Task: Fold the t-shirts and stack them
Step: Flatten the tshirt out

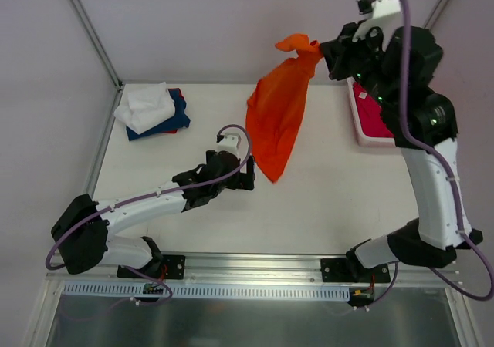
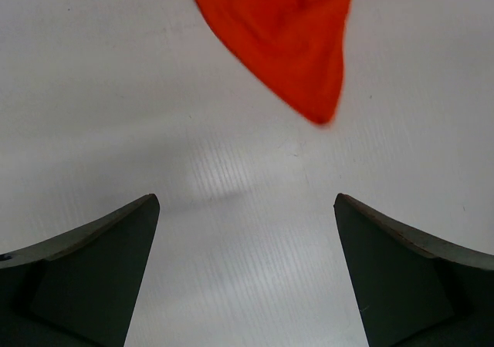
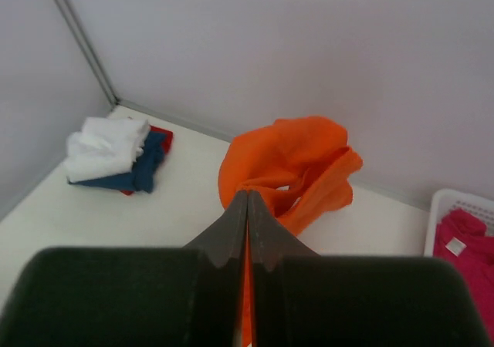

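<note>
From the overhead camera, the right gripper (image 1: 326,54) is raised over the far right part of the white table (image 1: 332,208). It pinches a bunched corner of the bright orange cloth t-shirt (image 1: 276,119), which hangs down toward the table's middle. The left gripper (image 1: 248,179) sits low, just beside the shirt's bottom tip. A folded stack of white, navy blue and red shirts (image 1: 150,109) lies at the far left corner. A white plastic mesh basket (image 1: 376,141) at the right edge holds a crimson-pink shirt (image 1: 370,112). The left wrist camera shows its fingers (image 2: 93,270) spread wide apart over bare table, with the orange tip ahead of them and not touching them. The right wrist camera shows its fingers (image 3: 231,231) pressed together on orange cloth.
</note>
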Robot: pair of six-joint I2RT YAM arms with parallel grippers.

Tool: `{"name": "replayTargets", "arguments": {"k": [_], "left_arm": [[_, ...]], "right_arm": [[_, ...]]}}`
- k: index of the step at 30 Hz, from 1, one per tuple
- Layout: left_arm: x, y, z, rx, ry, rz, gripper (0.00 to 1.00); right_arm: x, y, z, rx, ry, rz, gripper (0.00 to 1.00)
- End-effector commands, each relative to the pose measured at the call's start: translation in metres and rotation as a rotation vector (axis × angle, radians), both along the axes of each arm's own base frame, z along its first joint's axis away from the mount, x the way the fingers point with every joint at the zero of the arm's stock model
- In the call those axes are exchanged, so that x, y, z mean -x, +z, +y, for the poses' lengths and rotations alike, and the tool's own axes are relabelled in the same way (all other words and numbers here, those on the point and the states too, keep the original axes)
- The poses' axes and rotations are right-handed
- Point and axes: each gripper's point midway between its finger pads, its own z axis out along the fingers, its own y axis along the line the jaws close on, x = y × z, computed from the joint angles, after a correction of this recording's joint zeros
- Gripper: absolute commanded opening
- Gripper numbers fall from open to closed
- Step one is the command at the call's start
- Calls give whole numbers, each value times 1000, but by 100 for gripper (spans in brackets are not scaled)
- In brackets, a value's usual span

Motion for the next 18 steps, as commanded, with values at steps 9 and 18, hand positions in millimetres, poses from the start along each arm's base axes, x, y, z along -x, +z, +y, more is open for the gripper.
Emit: {"name": "replayTargets", "arguments": {"k": [9,18], "left_arm": [[-7,11,-10,52,9,-20,99],[-8,14,-11,54,7,-27,99]], "right_arm": [[142,89,-33,-270,235,-287,0],[111,28,-14,-205,229,-142,0]]}}
